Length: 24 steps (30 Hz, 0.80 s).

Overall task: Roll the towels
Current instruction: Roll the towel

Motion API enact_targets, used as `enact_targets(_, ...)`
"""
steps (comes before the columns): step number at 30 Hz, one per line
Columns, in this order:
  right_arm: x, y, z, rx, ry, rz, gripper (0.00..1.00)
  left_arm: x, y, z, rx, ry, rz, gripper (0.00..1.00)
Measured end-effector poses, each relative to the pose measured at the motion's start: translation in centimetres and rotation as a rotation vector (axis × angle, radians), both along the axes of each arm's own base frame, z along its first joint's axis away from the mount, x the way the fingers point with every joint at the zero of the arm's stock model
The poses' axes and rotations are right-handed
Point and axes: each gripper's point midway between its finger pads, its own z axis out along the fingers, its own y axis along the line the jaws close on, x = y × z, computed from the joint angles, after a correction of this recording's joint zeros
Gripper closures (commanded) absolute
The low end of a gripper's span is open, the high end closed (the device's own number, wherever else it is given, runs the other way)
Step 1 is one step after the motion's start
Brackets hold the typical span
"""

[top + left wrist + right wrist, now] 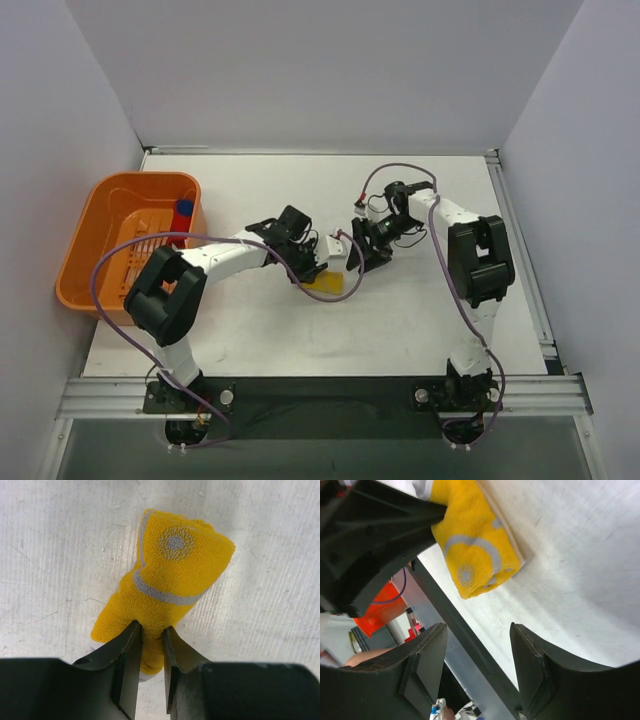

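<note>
Left wrist: left claw [151, 630] pinches rolled yellow towel [170, 575]; right claw [477, 642] released, empty. Red-turquoise towel [183, 214] already in tub [85, 270]; yellow likely last.

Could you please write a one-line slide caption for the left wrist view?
Left claw pinches one end of a bunched yellow cloth towel on the white table.

1. We count one yellow terry-cloth towel with pale ring markings [170, 575].
2. We count one orange plastic tub [100, 200] and, standing in it, one small red-and-blue roll [183, 213], too small to tell its material.
3. We count two white-and-black robot arms: the left arm [215, 262] and the right arm [440, 215].
</note>
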Motion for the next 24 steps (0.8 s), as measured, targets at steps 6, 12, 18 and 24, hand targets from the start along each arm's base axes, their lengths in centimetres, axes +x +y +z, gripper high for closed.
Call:
enact_targets(6, -2.7, 1.5, -1.5, -0.014, 0.051, -0.009, 0.45, 0.4, -0.1, 0.0, -0.008, 0.086, 0.098, 0.74)
enact_targets(12, -1.5, 3.8, -1.7, 0.012, -0.021, -0.013, 0.48, 0.7, -0.1, 0.0, -0.035, 0.17, 0.158, 0.74)
enact_targets(18, -0.5, 4.7, -2.5, 0.0, -0.054, -0.032, 0.62, 0.9, 0.2, 0.0, -0.059, 0.214, 0.18, 0.66)
enact_targets(24, 0.2, 5.2, -4.0, -0.017, -0.001, -0.053, 0.97, 1.0, 0.7, 0.3, -0.071, 0.253, 0.181, 0.44)
